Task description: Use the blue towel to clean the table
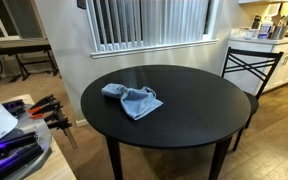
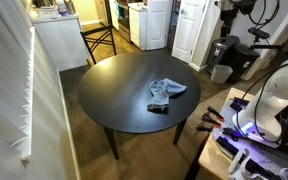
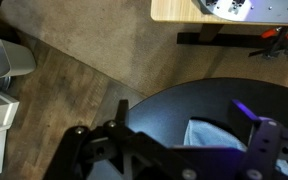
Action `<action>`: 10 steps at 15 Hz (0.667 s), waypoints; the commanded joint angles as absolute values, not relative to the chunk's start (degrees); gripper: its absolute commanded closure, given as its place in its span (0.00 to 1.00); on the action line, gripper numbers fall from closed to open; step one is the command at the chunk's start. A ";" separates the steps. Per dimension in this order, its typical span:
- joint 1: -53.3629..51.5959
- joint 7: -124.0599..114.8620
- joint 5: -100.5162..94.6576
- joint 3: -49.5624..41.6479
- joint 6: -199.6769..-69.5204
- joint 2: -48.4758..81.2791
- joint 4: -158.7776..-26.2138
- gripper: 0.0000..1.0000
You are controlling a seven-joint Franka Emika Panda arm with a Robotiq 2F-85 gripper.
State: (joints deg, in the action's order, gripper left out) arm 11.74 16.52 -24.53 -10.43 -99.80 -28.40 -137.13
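A crumpled blue towel (image 1: pixel 132 98) lies on the round black table (image 1: pixel 194 115), a little off its middle; both show in both exterior views, the towel (image 2: pixel 167 90) and the table (image 2: pixel 119 95). In the wrist view the towel (image 3: pixel 219 135) lies on the dark tabletop (image 3: pixel 159 115) below the camera. My gripper (image 3: pixel 182 108) is open and empty, high up past the table's edge, with its two dark fingers far apart and well away from the towel. The gripper itself shows in part at the top right of the second exterior view; the white arm base (image 2: pixel 274 95) shows beside the table.
A black metal chair (image 1: pixel 249 65) stands at the table's far side, also in an exterior view (image 2: pixel 99 40). A bench with orange-handled clamps (image 1: pixel 49 112) is near the robot. A grey bin (image 3: pixel 9 58) stands on the wood floor. Window blinds (image 1: pixel 149 20) line the wall.
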 commanded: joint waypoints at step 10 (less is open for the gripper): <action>6.91 8.66 -19.55 -9.14 -107.79 -19.02 -134.25 0.00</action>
State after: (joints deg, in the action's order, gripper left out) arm 8.77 13.39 -23.46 -9.86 -103.14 -26.31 -137.09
